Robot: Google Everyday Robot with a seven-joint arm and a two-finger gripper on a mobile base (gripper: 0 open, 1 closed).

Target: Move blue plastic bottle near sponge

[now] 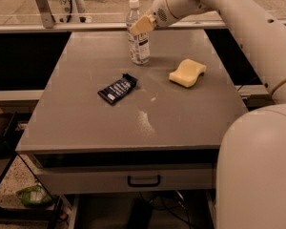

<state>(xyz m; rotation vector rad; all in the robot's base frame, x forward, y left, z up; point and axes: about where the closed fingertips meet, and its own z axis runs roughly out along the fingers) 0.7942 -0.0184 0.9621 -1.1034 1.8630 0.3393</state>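
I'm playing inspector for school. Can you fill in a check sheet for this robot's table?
Surface: grey table, with pale reflections.
Job's things: bottle upright at the back; sponge lies apart, to the picture's right of it.
Clutter: dark wrapper lying flat, nearer the front than the bottle.
Grippers: hand closed on the bottle's upper part.
Cables: dark cables under the table.
Surroundings: shut drawer under the tabletop; rail behind; green thing on the floor.
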